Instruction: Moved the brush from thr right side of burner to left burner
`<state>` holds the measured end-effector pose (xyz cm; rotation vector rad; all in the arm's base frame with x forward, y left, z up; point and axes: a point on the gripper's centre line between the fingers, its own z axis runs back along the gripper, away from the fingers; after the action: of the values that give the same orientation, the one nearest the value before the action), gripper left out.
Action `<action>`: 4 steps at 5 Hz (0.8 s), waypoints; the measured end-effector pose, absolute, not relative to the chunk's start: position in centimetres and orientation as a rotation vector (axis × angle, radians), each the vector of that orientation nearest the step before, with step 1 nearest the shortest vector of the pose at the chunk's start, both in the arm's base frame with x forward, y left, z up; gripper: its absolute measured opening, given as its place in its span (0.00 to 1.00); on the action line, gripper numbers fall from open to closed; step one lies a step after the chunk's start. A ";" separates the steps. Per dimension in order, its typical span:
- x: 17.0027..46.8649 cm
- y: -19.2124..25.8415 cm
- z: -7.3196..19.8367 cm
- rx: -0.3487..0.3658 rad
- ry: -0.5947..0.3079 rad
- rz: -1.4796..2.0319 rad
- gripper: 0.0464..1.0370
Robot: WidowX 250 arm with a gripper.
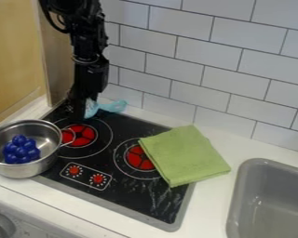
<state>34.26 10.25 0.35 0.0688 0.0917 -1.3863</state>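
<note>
Light-blue brush is seen just behind the left burner, at the tip of the black gripper; whether the gripper is clamped on it cannot be told. A steel pot is set left of that burner, a green cloth laid to its right.

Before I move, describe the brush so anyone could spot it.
Below the tiled wall, find the black stove. The brush is at its back left edge, by the claw. It's light blue, unlike the green towel and dark blue bunch in the pot.
</note>
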 end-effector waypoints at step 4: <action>33.8 9.0 5.1 0.081 -0.049 -1.347 0.96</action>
<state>33.75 9.04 5.06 0.0814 -0.0487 -1.3472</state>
